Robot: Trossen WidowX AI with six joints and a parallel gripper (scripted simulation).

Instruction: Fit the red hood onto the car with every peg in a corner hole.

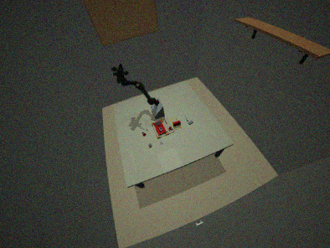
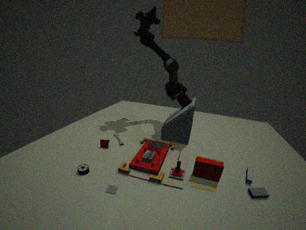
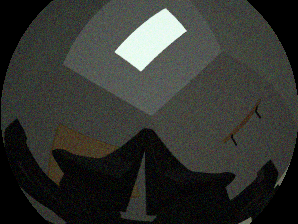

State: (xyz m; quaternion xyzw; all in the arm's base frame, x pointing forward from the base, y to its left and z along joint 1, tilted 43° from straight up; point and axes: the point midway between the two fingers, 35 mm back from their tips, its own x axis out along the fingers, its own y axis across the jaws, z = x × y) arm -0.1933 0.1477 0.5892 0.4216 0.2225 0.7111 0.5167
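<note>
The red chassis (image 1: pixel 157 131) (image 2: pixel 144 165) sits in the jig with yellow corner blocks (image 2: pixel 156 177). The grey engine block (image 2: pixel 148 155) is on its deck, with short dark pegs around it. The hood (image 1: pixel 177 123) (image 2: pixel 208 169), a red shell, rests at a yellow outline on the table, right of the jig in the exterior view. Its corner holes cannot be made out. My gripper (image 1: pixel 120 68) (image 2: pixel 151 13) (image 3: pixel 147 132) is raised high, far above and behind the car. Its fingers meet, shut with nothing between them.
A grey wedge-shaped block (image 2: pixel 179 125) stands behind the jig. A small red and black lever piece (image 2: pixel 178 171) is between jig and hood. A red block (image 2: pixel 104 144), a wrench (image 2: pixel 118 139) and a wheel (image 2: pixel 83 169) lie left; two grey blocks (image 2: pixel 248 175) (image 2: pixel 258 193) lie right.
</note>
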